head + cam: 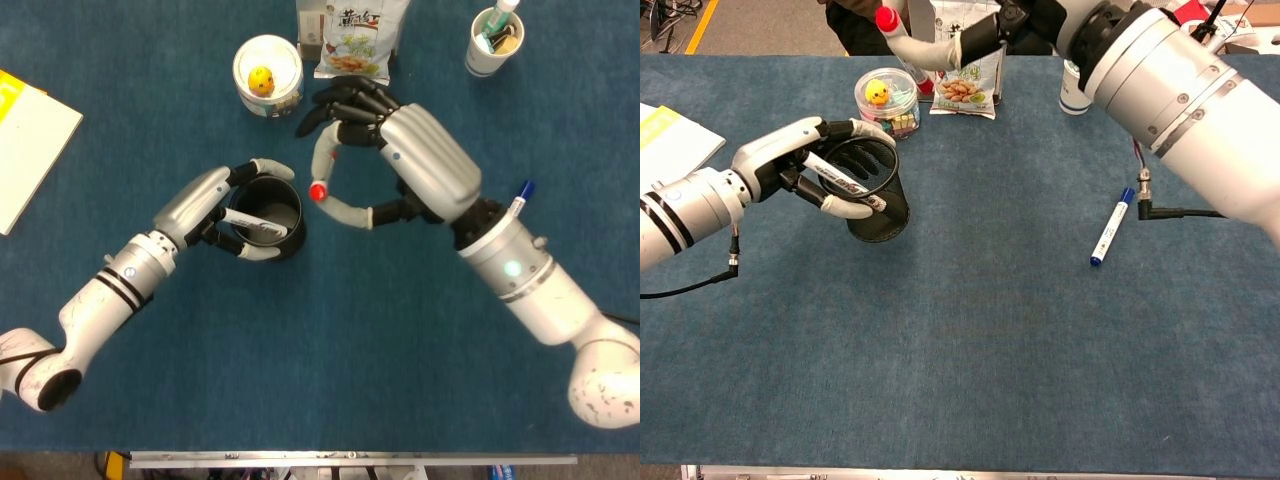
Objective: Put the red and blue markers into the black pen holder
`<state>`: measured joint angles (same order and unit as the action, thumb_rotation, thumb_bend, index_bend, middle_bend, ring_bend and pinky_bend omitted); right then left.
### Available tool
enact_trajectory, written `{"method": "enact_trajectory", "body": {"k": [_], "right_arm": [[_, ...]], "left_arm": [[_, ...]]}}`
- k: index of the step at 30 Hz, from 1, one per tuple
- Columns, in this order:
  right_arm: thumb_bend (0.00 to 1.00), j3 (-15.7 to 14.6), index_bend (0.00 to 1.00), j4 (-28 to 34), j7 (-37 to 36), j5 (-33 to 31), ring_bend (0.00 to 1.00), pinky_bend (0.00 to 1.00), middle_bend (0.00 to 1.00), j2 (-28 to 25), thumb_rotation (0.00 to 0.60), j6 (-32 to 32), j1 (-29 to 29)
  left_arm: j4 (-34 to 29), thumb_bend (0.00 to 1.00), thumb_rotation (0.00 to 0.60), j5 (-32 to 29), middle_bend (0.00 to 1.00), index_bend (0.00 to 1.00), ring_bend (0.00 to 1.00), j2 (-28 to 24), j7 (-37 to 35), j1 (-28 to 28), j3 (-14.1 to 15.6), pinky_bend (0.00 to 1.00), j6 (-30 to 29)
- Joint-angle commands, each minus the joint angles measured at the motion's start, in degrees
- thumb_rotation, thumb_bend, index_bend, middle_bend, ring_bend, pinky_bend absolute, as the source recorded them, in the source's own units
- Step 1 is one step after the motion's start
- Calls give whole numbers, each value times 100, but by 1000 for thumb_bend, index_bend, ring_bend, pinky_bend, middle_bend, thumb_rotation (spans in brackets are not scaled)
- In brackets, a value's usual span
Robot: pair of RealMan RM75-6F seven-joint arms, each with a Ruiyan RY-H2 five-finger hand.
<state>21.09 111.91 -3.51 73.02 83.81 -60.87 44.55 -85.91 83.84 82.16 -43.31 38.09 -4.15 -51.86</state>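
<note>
1. While your left hand (215,205) grips the black pen holder (268,217) by its rim, the head view shows your right hand (385,165) holding the red marker (322,178), its red cap well above the holder's rim.
2. Seen from the chest view, the blue marker (1111,226) lies on the counter (970,350), well apart from the holder.

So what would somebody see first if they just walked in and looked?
Probably the two big silver robot hands meeting in the middle of the blue table. The left hand grips the black pen holder, and the right hand holds the red marker well above its rim. Off to the right, the blue marker lies alone on the table.
</note>
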Motion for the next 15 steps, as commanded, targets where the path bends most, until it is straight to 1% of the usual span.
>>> {"method": "enact_trajectory", "body": {"k": [1, 9, 15], "right_arm": [[370, 33, 660, 32, -87, -61, 191, 118, 372, 88, 600, -15, 47], [370, 56, 660, 21, -218, -251, 191, 118, 372, 324, 600, 67, 200], [369, 16, 660, -142, -228, -378, 191, 118, 372, 606, 600, 120, 329]], "left_arm": [[46, 117, 600, -76, 305, 243, 299, 61, 15, 32, -49, 284, 44], [-9, 117, 600, -164, 305, 243, 299, 69, 111, 76, -160, 284, 26], [-125, 117, 600, -225, 304, 243, 299, 54, 153, 96, -233, 284, 10]]}}
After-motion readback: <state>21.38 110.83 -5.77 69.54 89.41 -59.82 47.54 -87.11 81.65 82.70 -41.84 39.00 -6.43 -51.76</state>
